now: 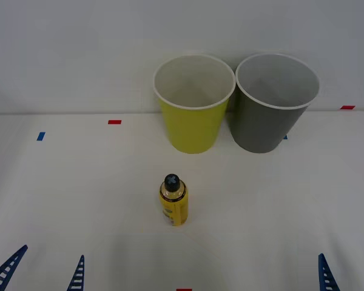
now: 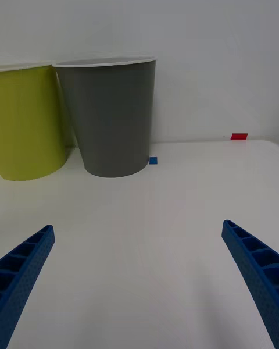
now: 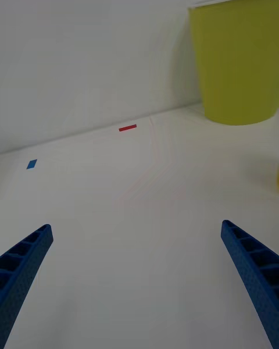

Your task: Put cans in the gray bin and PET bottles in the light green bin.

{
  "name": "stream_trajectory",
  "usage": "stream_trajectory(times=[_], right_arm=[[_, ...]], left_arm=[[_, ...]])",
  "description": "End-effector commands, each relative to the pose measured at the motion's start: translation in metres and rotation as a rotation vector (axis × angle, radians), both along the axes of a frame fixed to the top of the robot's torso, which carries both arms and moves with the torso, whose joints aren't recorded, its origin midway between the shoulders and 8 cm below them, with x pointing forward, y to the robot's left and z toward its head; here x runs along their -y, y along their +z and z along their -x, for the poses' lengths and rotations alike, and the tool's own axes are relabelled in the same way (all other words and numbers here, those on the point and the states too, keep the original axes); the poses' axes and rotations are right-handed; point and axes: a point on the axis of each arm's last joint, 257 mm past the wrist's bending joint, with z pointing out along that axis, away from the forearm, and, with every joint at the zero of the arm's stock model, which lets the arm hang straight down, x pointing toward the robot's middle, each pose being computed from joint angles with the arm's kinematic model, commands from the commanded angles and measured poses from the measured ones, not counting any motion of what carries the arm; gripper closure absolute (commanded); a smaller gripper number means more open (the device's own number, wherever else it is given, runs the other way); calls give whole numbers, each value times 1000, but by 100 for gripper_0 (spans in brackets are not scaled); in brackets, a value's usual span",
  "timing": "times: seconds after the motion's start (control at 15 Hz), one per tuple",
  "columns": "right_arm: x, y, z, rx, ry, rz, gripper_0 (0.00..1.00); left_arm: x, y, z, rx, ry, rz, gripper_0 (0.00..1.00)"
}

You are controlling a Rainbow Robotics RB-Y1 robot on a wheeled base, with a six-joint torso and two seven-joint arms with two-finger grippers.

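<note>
The bottle (image 1: 173, 200) stands upright on the white table (image 1: 279, 194), black cap up, yellow label facing the camera, near the middle and well apart from both grippers. Behind it, at the table's far edge against the wall, stand the light green bin (image 1: 193, 115) and, to its right, the gray bin (image 1: 272, 109), side by side and almost touching; both are upright. The left gripper (image 1: 42, 270) hangs low at the near left edge of the table, its blue ribbed fingers (image 3: 26, 262) spread wide with nothing between them. The right gripper (image 2: 139, 279) hangs at the near right edge, pointed toward the gray bin, jaws likewise wide apart and holding nothing. Small red and blue tape marks (image 1: 114, 122) lie on the table.
</note>
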Motion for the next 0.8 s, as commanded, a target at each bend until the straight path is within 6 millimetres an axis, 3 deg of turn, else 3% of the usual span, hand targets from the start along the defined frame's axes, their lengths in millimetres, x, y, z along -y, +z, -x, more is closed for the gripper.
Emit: stream_trajectory(times=[0.07, 0.8], right_arm=[[0, 0, 0, 0, 0, 0, 0], [0, 0, 0, 0, 0, 0, 0]], left_arm=[[0, 0, 0, 0, 0, 0, 0], [0, 0, 0, 0, 0, 0, 0]])
